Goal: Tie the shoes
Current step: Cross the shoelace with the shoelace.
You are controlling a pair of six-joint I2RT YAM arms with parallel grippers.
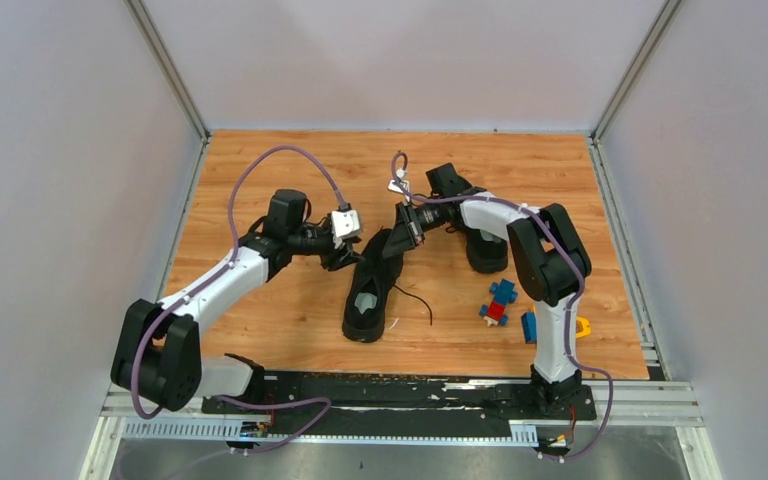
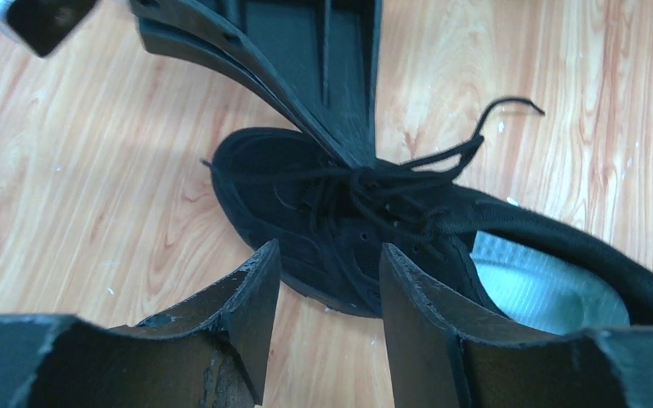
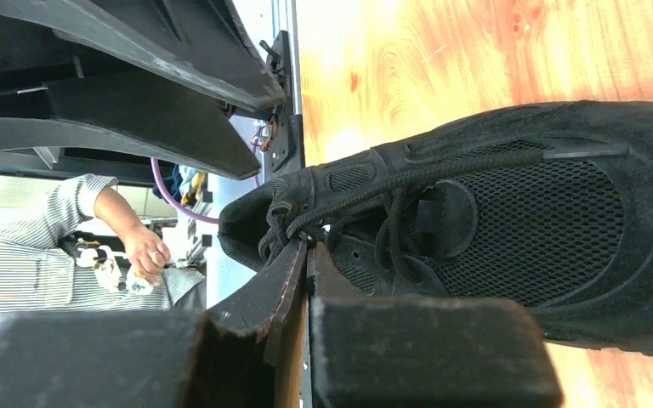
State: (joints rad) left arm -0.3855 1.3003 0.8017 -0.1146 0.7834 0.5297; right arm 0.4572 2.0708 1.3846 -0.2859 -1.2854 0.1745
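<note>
While right jaws pinch laces (image 2: 425,160), left jaws gape.

Shoes (image 1: 368,290) (image 1: 485,250) — two; robot arms (image 1: 220,285) (image 1: 550,260) — two; toy-block pieces (image 1: 500,300) (image 1: 528,326) (image 1: 583,326) — three, roughly.

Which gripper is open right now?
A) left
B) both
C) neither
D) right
A: the left gripper shows a clear gap between its fingers beside the shoe, while the right gripper is pinched shut on the laces.
</note>
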